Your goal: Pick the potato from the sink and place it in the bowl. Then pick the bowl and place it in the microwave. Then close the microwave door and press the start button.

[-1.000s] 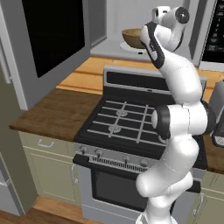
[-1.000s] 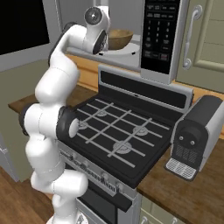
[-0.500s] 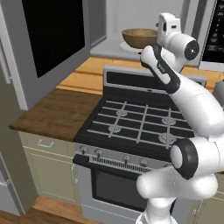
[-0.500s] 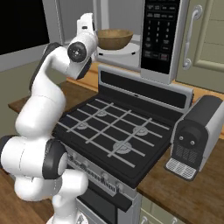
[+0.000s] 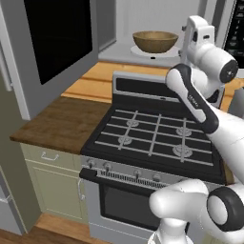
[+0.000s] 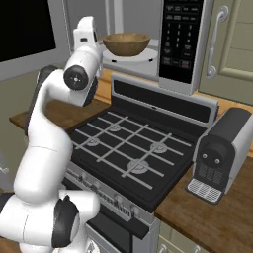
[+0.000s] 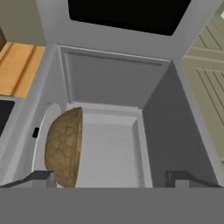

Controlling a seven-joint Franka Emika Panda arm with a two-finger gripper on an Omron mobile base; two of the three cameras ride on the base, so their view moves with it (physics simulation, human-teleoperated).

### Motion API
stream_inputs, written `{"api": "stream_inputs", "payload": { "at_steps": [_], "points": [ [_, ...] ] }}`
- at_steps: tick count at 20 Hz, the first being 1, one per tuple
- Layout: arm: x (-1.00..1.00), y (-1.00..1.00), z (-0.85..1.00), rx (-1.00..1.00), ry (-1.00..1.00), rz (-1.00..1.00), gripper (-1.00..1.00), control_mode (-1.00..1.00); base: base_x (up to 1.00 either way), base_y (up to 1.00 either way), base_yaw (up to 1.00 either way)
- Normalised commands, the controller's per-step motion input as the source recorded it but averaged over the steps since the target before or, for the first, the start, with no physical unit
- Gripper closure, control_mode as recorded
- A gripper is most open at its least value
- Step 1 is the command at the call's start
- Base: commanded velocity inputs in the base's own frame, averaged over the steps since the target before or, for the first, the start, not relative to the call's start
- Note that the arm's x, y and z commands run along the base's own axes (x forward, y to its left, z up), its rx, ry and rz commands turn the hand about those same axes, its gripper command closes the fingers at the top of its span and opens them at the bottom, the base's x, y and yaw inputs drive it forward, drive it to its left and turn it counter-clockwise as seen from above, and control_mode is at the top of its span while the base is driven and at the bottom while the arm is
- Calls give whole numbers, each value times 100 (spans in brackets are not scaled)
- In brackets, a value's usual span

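One step looks finished and the next is due: the bowl (image 5: 155,41) sits inside the microwave (image 6: 184,44), on the white turntable plate (image 6: 129,57), and nothing is held. I judge the step in hand to be clearing the arm from the cavity so the microwave door (image 5: 56,45) can be swung shut.

Taking the microwave as landmark, largest first. Its door stands open, swung far out to the left of the cavity, glossy black window facing the room. The stove (image 5: 152,138) lies directly below the cavity, with wooden counter (image 5: 62,124) to its left, under the door. The button panel (image 6: 178,37) runs down the right side of the cavity. The bowl is in the cavity's middle, clear of the walls; the potato cannot be seen from these angles.

The gripper (image 7: 111,177) hangs just outside the cavity mouth, finger tips (image 7: 43,177) spread wide and empty, the bowl well ahead of them.

To do it well, I would draw straight back out of the mouth, away from the bowl rim, before swinging left. Open room lies above the stove; the tight edges are the cavity frame and the door's inner face, which the elbow must pass to get behind it.
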Motion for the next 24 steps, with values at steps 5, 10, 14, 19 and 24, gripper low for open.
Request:
{"api": "stream_inputs", "payload": {
  "at_steps": [5,10,14,19,24],
  "points": [
    [-100,24,34,0,10,5,-100,-100,0,0,0],
    [-100,51,5,-2,13,3,-100,-100,0,0,0],
    [-100,64,-13,1,0,-1,-100,-100,0,0,0],
    [-100,76,-22,8,-3,-9,-100,-100,0,0,0],
    [-95,82,-28,7,-5,-8,-100,-100,0,0,0]
  ]
}}
